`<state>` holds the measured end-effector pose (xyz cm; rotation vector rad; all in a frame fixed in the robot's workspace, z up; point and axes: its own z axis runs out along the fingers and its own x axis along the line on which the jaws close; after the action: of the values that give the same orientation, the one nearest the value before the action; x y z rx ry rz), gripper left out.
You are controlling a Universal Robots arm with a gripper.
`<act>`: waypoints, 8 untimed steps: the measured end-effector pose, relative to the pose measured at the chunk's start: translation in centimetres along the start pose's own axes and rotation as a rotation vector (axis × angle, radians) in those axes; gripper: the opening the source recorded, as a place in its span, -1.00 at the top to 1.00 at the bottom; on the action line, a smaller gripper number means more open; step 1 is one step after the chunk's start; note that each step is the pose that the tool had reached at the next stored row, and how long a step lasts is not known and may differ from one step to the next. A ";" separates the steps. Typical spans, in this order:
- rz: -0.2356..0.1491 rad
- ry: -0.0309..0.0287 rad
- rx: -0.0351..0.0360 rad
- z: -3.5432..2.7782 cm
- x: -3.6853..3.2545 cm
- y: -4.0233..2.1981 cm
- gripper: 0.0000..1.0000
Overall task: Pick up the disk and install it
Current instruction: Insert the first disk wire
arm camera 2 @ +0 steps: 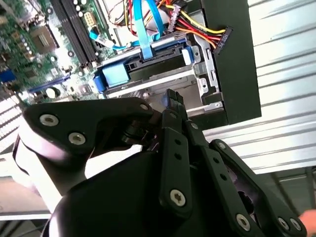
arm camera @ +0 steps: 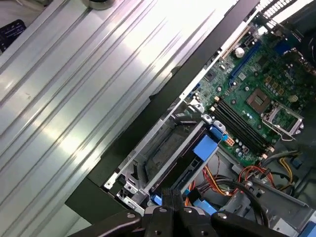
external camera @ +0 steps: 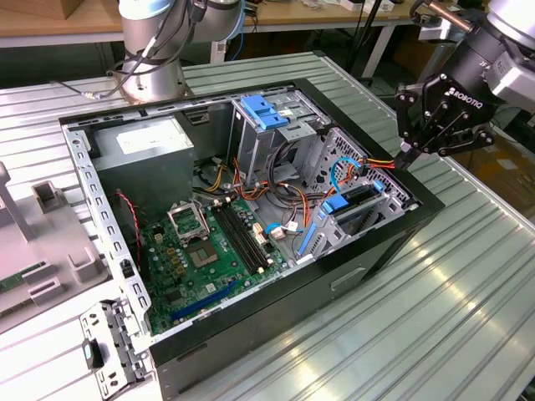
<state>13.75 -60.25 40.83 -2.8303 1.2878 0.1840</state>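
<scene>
Black linkage of my gripper (arm camera 2: pixel 173 106) sits closest to the lens in the second wrist view, fingers pressed together on nothing; just beyond the tips I see the disk (arm camera 2: pixel 148 74) seated in the lower drive bay (arm camera: pixel 148 163) of the open computer case (external camera: pixel 368 259), long axis crosswise to my fingers; from the exterior view I hover over the case's corner at the exterior view's right, on a ribbed metal table (external camera: pixel 468 284), cables (external camera: pixel 288 196) crowding nearby.

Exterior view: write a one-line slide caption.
End effector poised at the open computer case's edge on the exterior view's right, above the blue-railed disk sitting in its bay beside the motherboard.
</scene>
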 end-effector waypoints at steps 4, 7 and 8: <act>-0.050 0.0014 -0.0060 -0.01 0.00 0.00 0.79; -0.050 0.0013 -0.0060 0.00 0.00 0.00 0.79; -0.050 0.0013 -0.0061 0.00 0.00 0.00 0.77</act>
<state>13.76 -60.25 40.83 -2.8649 1.2167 0.1851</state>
